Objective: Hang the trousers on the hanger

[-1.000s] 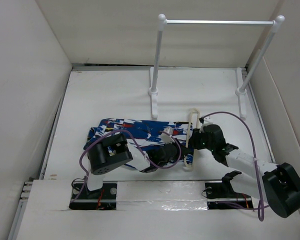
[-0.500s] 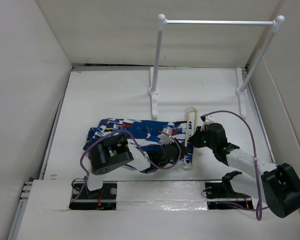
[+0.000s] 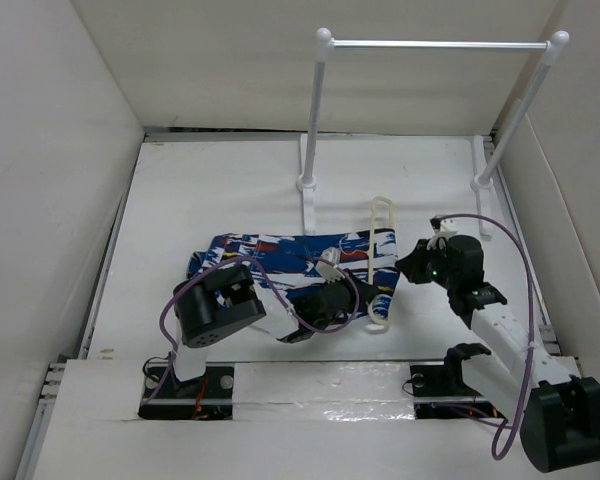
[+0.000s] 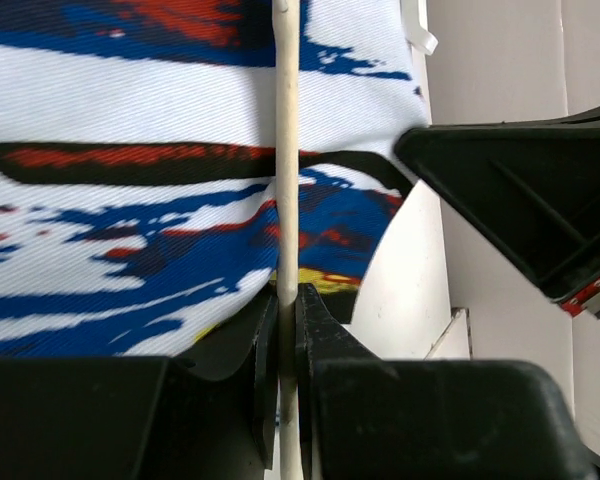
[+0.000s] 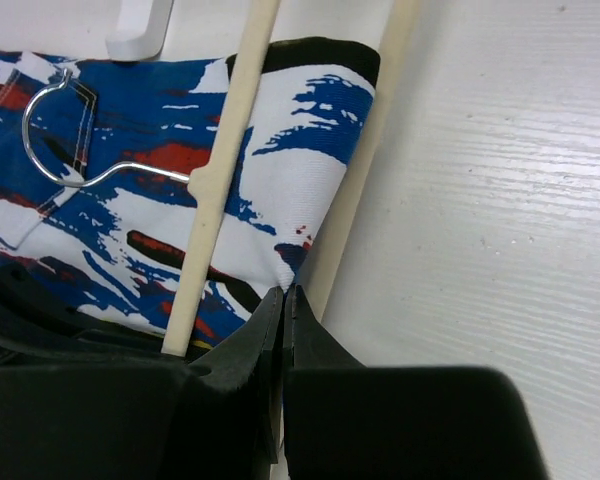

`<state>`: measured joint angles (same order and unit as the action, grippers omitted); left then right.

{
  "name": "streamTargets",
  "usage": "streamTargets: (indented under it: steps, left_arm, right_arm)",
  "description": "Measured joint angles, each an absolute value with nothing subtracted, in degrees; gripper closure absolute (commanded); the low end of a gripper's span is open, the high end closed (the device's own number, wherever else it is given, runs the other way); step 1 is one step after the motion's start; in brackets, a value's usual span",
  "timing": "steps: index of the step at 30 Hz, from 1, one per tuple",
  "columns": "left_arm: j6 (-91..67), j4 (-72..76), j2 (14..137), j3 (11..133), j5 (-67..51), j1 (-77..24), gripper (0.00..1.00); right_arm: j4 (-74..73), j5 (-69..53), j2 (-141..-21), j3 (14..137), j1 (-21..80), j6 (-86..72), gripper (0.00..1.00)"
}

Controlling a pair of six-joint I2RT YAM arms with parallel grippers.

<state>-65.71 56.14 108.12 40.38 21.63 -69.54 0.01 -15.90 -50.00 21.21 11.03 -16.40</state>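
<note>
The trousers (image 3: 270, 258) lie flat in the middle of the table, their right end threaded through the cream hanger (image 3: 382, 215). In the left wrist view my left gripper (image 4: 287, 305) is shut on one thin hanger bar (image 4: 287, 150) lying over the printed cloth (image 4: 130, 190). My right gripper (image 5: 283, 292) is shut on the trousers' edge (image 5: 280, 170), right beside the hanger's outer bar (image 5: 358, 190). The inner bar (image 5: 220, 180) lies on top of the cloth, and the metal hook (image 5: 50, 130) rests on the print. From above, the left gripper (image 3: 368, 303) and right gripper (image 3: 400, 268) flank the hanger.
A tall white rail (image 3: 435, 44) with two posts stands at the back, its feet (image 3: 308, 205) (image 3: 483, 205) reaching toward the trousers. White walls enclose the table on three sides. The right arm's black body (image 4: 520, 190) is close beside the left gripper.
My right gripper has shut on the trousers' edge and swung to the right and away. The trousers have shifted right with it, and the hanger has moved slightly toward the back. The left gripper still holds the hanger.
</note>
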Motion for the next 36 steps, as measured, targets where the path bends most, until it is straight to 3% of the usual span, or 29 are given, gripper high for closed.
streamTargets:
  steps: [10,25,36]
  left_arm:
    - [-66.5,57.3,110.0,42.2,21.1,-69.3,1.0]
    - [-66.5,48.3,118.8,55.4,22.5,-70.5,1.0]
    - [-67.0,47.7,114.1,48.1,24.2,-72.0,1.0]
  right_arm:
    - [-3.5,-28.1,-52.8,27.0,2.7,-16.1,1.0]
    - [-2.7,-26.6,-59.5,29.7,0.7,-15.3,1.0]
    - [-8.4,-32.5,-60.6,32.9,-8.1,-14.3,1.0]
